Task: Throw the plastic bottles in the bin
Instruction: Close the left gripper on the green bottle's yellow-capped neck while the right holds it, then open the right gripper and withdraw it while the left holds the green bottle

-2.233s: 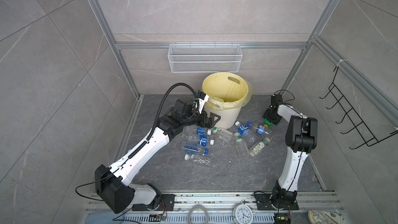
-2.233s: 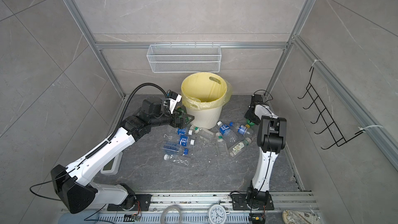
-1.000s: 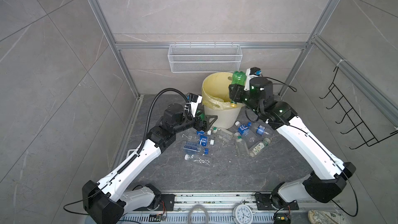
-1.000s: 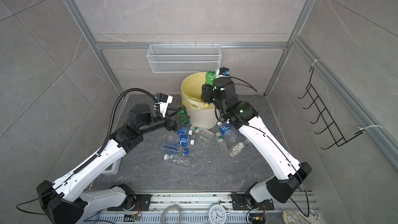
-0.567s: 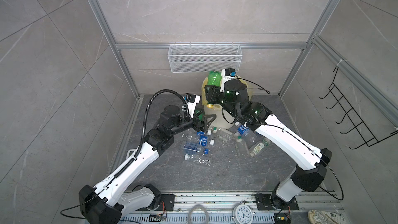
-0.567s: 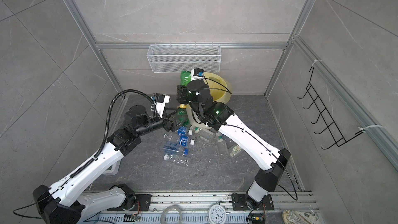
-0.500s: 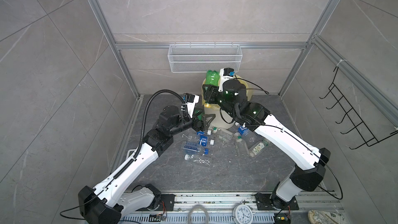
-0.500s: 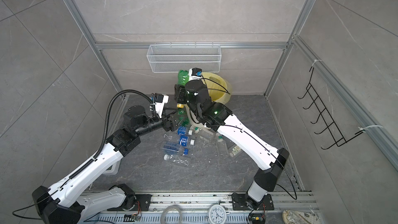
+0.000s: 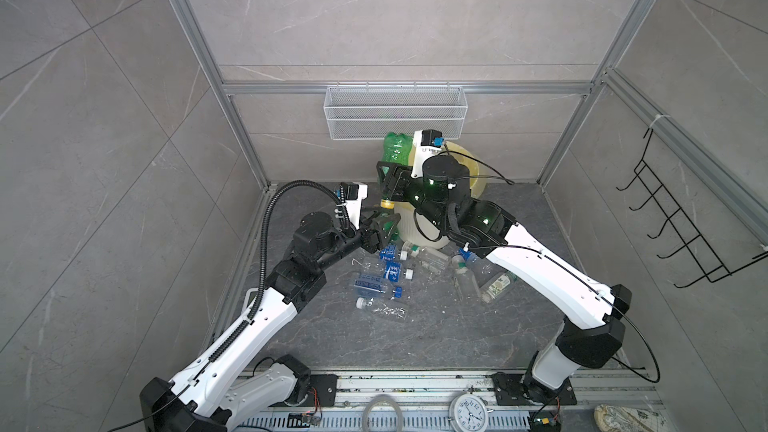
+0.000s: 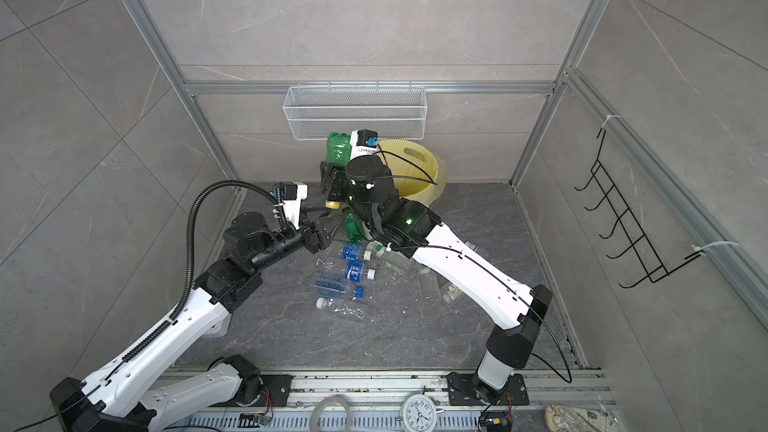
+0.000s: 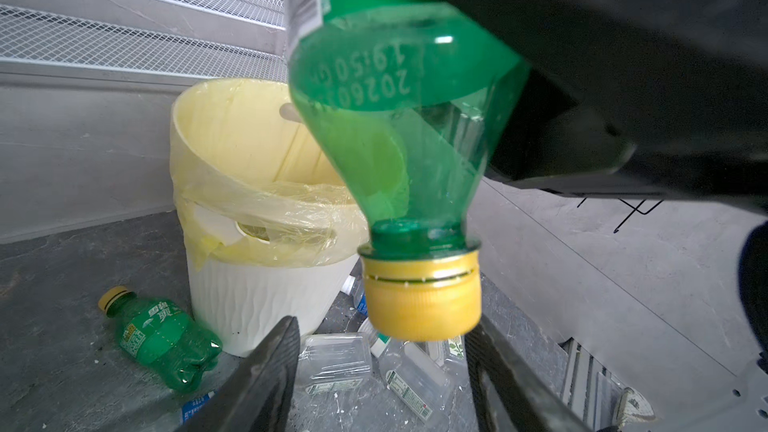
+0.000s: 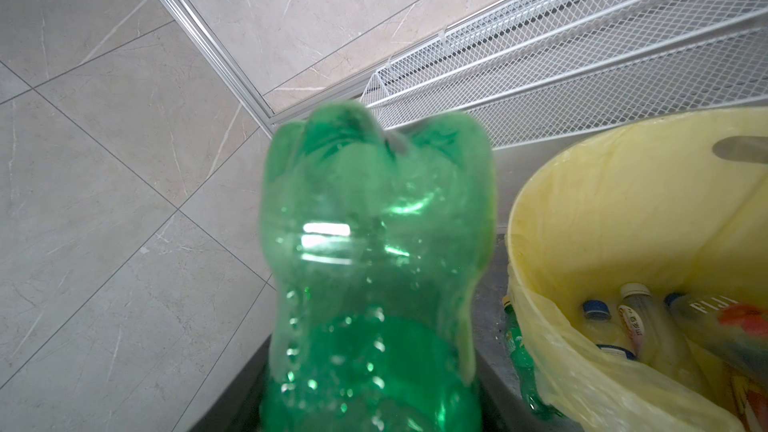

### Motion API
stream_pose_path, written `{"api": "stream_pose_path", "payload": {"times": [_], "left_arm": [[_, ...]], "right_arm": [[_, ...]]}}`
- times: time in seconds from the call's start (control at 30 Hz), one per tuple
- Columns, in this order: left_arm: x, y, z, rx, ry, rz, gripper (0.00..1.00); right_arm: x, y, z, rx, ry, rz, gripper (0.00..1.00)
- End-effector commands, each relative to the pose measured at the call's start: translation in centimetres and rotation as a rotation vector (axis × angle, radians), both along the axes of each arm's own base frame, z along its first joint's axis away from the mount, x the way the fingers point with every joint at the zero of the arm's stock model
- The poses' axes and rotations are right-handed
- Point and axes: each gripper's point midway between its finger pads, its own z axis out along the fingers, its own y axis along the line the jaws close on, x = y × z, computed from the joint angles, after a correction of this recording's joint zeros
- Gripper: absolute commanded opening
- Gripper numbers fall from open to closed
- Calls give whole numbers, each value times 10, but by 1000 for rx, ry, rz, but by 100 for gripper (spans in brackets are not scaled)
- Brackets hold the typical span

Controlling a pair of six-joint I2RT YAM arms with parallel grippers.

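While both top views show me the right fingers [image 9: 388,174] clamped around the middle of a green bottle [image 9: 395,149], held upside down just beside the bin [image 9: 478,164] on its left, only the left wrist view shows its neck. There the left fingers [image 11: 266,371] stand apart on either side of the yellow cap [image 11: 419,297], and I cannot tell whether either one touches it. Only the right wrist view looks into the bin, where several clear bottles [image 12: 636,326] lie inside the yellow bag liner [image 12: 552,326]. The held bottle is translucent green, its lobed base uppermost, with droplets inside, a printed date code on its shoulder and a label edge above that. A second green bottle [image 11: 162,342] lies on the worktop [image 11: 62,284] just beside the bin's ribbed white wall. Clear blue-labelled bottles [image 9: 384,272] are scattered nearby.
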Motion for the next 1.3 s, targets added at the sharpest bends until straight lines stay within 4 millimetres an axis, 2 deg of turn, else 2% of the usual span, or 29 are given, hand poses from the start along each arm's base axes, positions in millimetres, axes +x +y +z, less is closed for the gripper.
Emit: {"api": "stream_pose_path", "payload": {"times": [0.0, 0.13, 0.3, 0.4, 0.53, 0.73, 1.07, 1.27], "left_arm": [[-1, 5, 24, -64, -59, 0, 64], [2, 8, 24, -75, -51, 11, 60], [5, 10, 24, -86, -44, 20, 49], [8, 11, 22, -93, -31, 22, 41], [10, 11, 21, -98, -21, 19, 23], [12, 11, 20, -97, -12, 24, 11], [20, 14, 15, -77, 10, 63, 6], [25, 20, 11, -54, 13, 105, 5]], "right_arm": [[1, 11, 2, 32, -5, 7, 49], [0, 17, -2, 26, 1, 18, 49], [-2, 20, -3, 27, 2, 30, 49], [-3, 24, -5, 25, 5, 38, 49], [-2, 24, -9, 16, 9, 30, 49], [-2, 23, -11, -6, 11, 29, 52], [-3, 10, -9, -79, 12, -9, 79], [-7, -14, 2, -113, -12, -67, 94]]}}
